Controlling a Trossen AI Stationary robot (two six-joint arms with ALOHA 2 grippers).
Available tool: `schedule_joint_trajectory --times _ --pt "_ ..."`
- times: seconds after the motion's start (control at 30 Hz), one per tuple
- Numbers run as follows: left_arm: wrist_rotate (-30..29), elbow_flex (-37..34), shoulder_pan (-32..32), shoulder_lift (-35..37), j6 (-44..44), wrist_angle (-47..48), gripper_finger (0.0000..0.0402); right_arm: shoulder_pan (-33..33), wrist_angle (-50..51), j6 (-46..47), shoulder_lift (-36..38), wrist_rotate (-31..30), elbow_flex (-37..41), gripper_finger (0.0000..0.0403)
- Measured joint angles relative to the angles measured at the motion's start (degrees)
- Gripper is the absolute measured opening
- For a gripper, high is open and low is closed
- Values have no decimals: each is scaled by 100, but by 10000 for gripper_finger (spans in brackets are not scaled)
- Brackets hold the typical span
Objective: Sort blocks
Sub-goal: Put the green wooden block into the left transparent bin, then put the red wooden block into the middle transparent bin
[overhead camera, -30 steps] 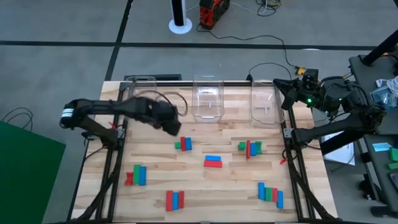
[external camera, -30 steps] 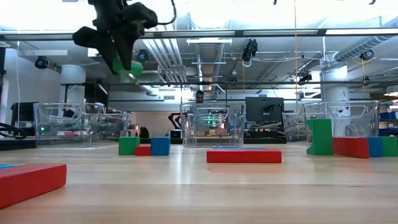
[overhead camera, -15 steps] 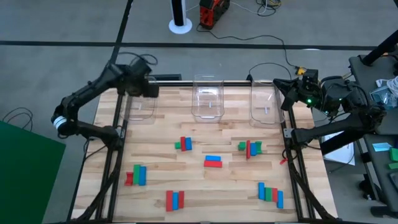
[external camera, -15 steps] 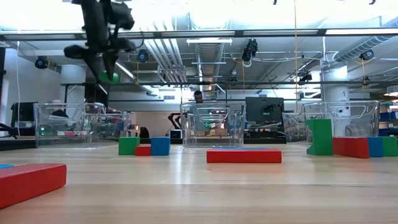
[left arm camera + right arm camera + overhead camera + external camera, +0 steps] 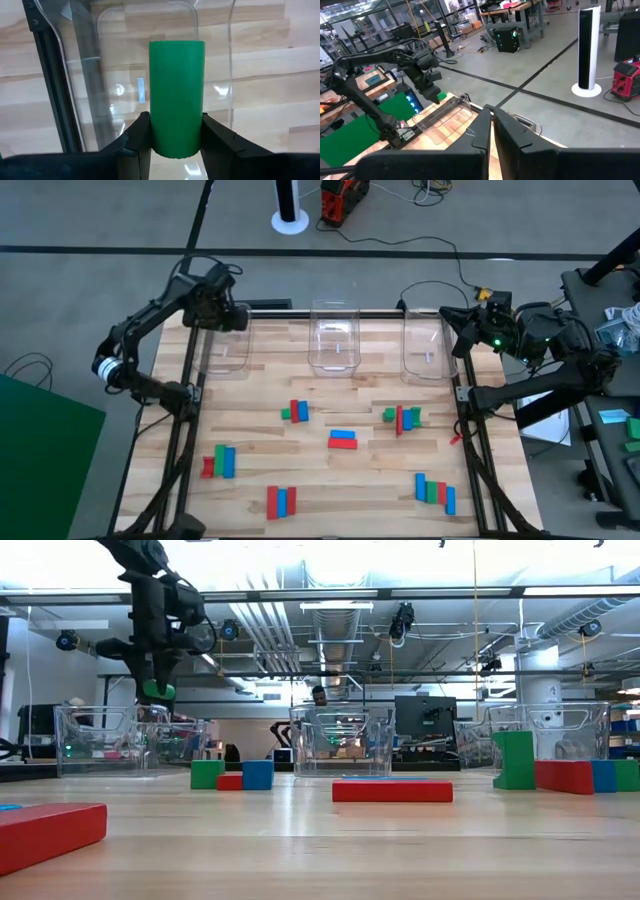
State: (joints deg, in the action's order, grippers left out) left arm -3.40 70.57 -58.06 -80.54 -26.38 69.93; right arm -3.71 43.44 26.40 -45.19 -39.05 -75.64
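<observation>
Fingers of the left gripper are closed on a green block, held level directly above the clear bin below it, probably for dropping, while the right gripper waits closed, far aside.

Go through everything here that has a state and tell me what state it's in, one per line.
left gripper: shut on the green block, above the left bin
green block: held, not yet dropped
left bin: open-topped, looks empty
middle bin: open-topped, looks empty
right bin: open-topped, looks empty
right gripper: shut, holding nothing
</observation>
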Motion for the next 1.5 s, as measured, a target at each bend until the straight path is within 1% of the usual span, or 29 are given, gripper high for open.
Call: schedule_joint_trajectory --times 0.17,0.3,0.43,0.7,1.2,1.37,1.5 --pt "4 0 -156 -232 197 2 109 0 0 14 0 0 0 13" --pt "1 2 -169 -380 144 15 109 -2 2 17 0 0 2 13" --pt "-11 2 -169 -475 54 17 118 -2 2 69 0 1 1 13" --pt "-33 2 -169 -488 41 11 138 -2 2 67 0 2 1 13" --pt "-55 -7 -166 -481 40 8 141 -2 4 58 0 4 2 13" --pt "-58 -9 2 -341 -61 109 141 -2 25 58 -2 4 2 13" --pt "-60 -9 372 -68 -384 175 142 -2 74 58 -1 4 2 13"
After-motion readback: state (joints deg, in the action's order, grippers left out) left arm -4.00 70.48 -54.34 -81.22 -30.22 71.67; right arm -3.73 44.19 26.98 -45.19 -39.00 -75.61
